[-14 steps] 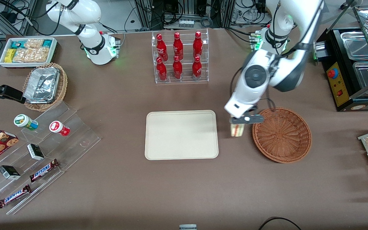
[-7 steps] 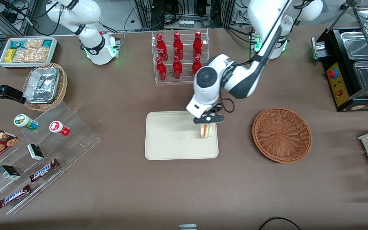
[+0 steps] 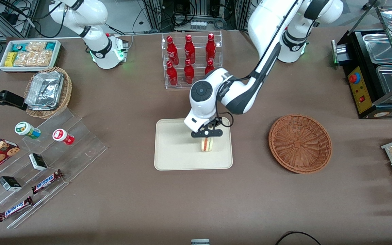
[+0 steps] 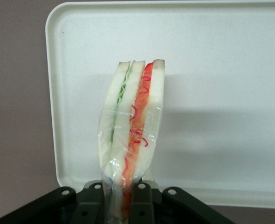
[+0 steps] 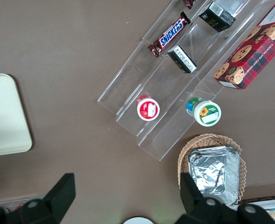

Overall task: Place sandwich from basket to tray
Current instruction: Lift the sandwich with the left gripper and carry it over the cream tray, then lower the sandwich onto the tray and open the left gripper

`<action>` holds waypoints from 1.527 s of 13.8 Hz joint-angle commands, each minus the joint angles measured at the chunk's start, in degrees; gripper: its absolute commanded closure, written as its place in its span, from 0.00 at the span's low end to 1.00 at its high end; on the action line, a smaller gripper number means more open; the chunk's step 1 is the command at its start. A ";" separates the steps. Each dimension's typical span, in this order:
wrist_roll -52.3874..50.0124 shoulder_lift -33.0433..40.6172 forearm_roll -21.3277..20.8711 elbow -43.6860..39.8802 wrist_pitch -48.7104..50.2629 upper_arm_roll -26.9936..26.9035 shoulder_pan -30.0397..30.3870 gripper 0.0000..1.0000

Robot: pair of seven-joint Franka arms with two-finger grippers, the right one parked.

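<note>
- One sandwich (image 3: 206, 144) hung pinched in the left gripper (image 3: 207, 133) above the tray (image 3: 175, 149), toward the tray's basket-side half; the basket (image 3: 300, 143) sat well apart, toward the working arm's end of the table.
- Likely risk: released from that height, the narrow upright wedge could topple or slide toward the tray rim.
- The wrist view showed the fingers (image 4: 92, 205) clamping the clear wrap at the sandwich's (image 4: 133, 126) end, with red and green filling; the front view showed only a small striped block.

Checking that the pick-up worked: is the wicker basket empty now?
Empty: the basket shows only bare weave. The gripper holds the sandwich above the tray.
</note>
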State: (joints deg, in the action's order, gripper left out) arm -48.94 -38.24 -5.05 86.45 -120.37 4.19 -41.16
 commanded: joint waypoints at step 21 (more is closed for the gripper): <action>-2.47 -3.08 -2.60 -8.21 8.72 -1.11 0.03 0.00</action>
State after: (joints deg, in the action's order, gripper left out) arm -50.46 -42.50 -7.36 80.74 -116.34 3.58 -41.09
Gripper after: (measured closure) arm 0.000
